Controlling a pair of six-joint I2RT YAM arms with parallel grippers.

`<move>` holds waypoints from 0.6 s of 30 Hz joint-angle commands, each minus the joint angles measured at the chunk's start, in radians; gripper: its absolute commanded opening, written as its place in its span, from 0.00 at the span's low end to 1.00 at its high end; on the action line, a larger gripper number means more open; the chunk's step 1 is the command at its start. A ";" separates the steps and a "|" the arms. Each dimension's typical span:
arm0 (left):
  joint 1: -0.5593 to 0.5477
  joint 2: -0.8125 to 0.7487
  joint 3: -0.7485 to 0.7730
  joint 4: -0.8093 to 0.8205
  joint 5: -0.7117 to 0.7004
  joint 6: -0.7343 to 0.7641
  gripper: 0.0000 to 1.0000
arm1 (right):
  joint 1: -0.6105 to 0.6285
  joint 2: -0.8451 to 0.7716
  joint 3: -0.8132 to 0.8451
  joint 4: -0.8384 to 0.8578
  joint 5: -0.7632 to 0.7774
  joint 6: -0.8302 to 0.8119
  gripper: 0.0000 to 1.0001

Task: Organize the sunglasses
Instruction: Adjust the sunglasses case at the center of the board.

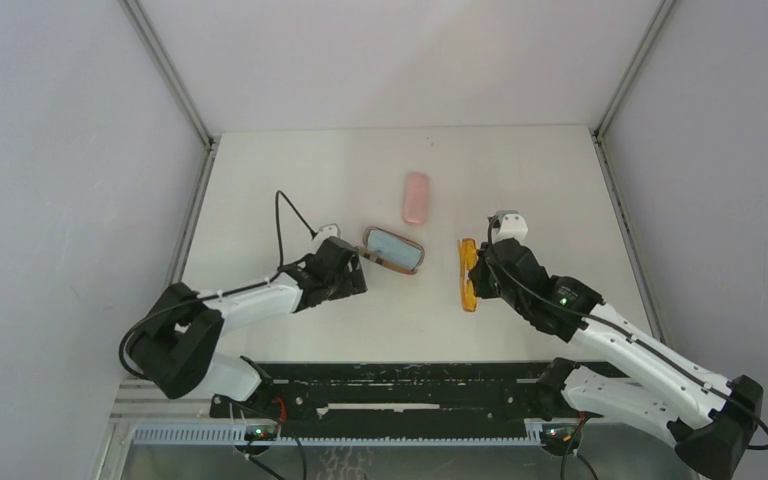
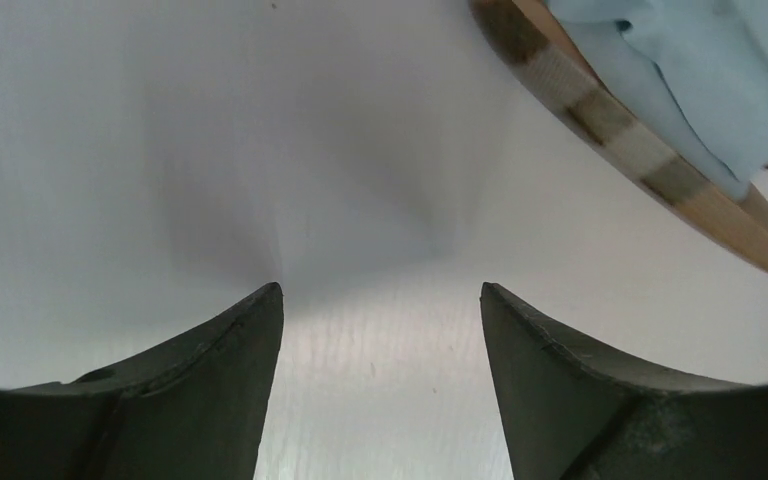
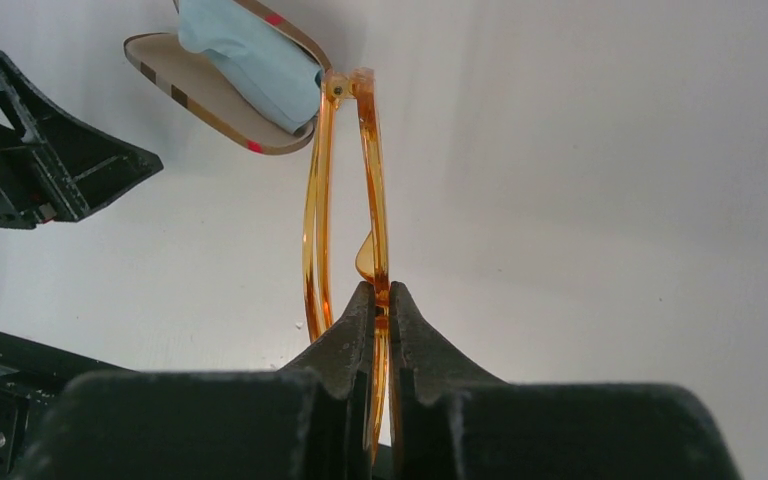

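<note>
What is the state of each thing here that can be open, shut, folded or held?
orange sunglasses: folded, held by the right gripper.
right gripper: shut on the orange sunglasses.
left gripper: open, empty.
brown case: open, light-blue cloth inside.
pink case: closed.

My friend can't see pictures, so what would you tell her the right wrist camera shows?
The right gripper is shut on a folded pair of orange sunglasses, seen against the white table. Near their far end, to the left, lies an open brown case with a light-blue cloth in it.
</note>
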 commanded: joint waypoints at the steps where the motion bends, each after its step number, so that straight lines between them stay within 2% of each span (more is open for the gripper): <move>1: 0.052 0.069 0.090 0.055 0.038 -0.031 0.75 | -0.027 0.008 0.005 0.074 -0.034 -0.040 0.00; 5: 0.089 0.114 0.127 0.065 0.058 -0.031 0.70 | -0.046 0.020 0.005 0.085 -0.043 -0.049 0.00; 18: 0.171 0.247 0.263 0.041 0.162 -0.009 0.76 | -0.108 0.058 -0.004 0.131 -0.110 -0.081 0.00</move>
